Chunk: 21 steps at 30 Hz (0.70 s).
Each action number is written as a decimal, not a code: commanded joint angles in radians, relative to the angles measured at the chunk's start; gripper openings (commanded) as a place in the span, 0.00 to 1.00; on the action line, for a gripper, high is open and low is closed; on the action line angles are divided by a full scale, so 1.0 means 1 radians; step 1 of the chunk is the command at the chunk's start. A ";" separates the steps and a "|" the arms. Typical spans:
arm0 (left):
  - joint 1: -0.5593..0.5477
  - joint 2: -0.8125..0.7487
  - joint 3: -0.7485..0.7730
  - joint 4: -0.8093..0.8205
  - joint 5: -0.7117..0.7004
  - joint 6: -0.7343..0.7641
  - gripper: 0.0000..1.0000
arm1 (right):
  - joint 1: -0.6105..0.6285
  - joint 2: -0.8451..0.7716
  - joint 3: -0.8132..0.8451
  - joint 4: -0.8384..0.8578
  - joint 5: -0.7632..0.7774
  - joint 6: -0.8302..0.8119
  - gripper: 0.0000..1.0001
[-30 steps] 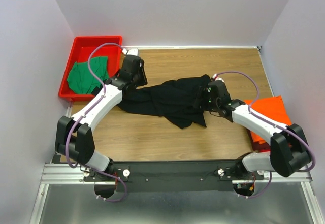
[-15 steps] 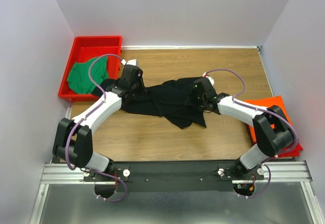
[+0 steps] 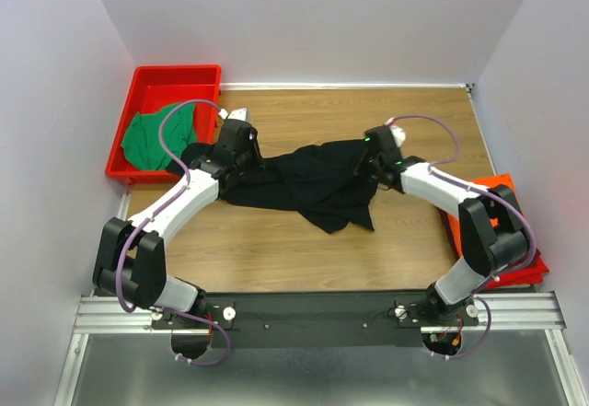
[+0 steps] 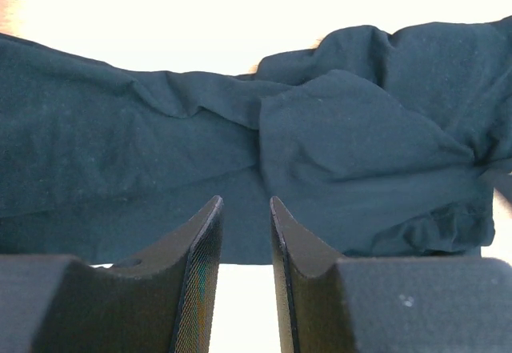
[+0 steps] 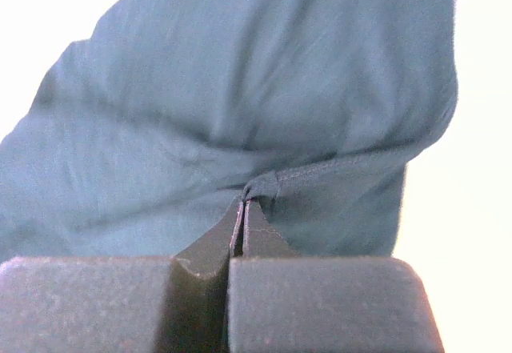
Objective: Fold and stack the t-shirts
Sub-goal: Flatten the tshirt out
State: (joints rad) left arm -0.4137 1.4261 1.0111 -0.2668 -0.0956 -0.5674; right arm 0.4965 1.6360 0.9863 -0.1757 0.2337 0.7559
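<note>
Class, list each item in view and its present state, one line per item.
Black cloth t-shirt: crumpled on wooden table, hem pinched.
Green cloth t-shirt: bunched in red plastic tray.
Orange cloth t-shirt: at right, partly hidden.
Left hand: slightly open over black shirt.
Right hand: shut on its hem.

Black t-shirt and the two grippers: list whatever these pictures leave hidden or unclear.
- Right gripper: in the top view its own wrist covers the fingertips.
- Orange t-shirt, top view: the right arm hides much of it.
- Table, wrist views: washed out white.
</note>
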 commanded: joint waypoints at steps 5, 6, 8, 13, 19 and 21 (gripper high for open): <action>0.004 -0.030 -0.011 0.023 0.022 0.015 0.37 | -0.340 -0.128 0.072 -0.024 -0.034 -0.059 0.00; 0.004 -0.027 -0.012 0.023 0.025 0.015 0.37 | -0.352 -0.133 0.081 -0.027 -0.055 -0.070 0.00; 0.004 -0.013 -0.009 0.024 0.031 0.012 0.37 | -0.363 -0.133 0.097 -0.034 -0.072 -0.073 0.00; 0.004 0.005 -0.008 0.023 0.034 -0.005 0.37 | -0.372 -0.143 0.091 -0.038 -0.042 -0.073 0.00; 0.006 0.023 -0.002 -0.005 -0.010 -0.008 0.38 | -0.446 -0.177 0.101 -0.045 -0.050 -0.076 0.00; 0.013 0.028 0.001 -0.025 -0.036 -0.012 0.38 | -0.472 -0.199 0.098 -0.048 -0.040 -0.075 0.00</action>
State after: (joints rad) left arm -0.4118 1.4345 1.0111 -0.2646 -0.0822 -0.5701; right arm 0.0681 1.4937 1.0664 -0.2001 0.1833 0.6960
